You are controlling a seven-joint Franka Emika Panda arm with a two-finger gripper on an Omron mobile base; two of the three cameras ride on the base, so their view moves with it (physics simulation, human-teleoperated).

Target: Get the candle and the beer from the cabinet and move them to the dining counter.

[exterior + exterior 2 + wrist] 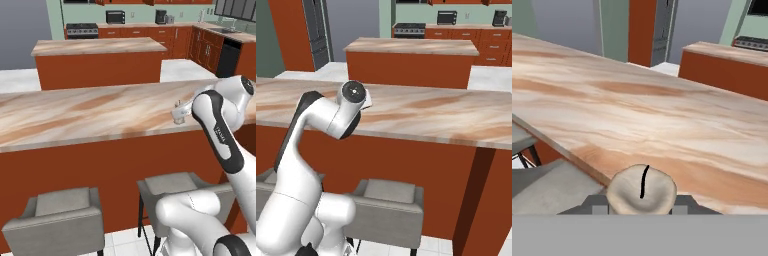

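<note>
Reaching over the near edge of the marbled table [75, 117], the white arm [220, 132] holds the pale candle [641, 193], its black wick showing, between its jaws, which are clamped on the candle's sides just above the stone. Two grey stools [57, 217] stand below the table's red-brown base, and a second island [97, 47] sits well behind, before the far kitchen's stove [82, 30].

— Where is the candle [641, 192]?
— Low in the hand view, seen from above: a pale stubby round with a thin black wick, over the near edge of the worktop [662, 125].
— And that worktop?
— Long, beige-brown marbled stone on a red-brown base, grey stools beneath.
</note>
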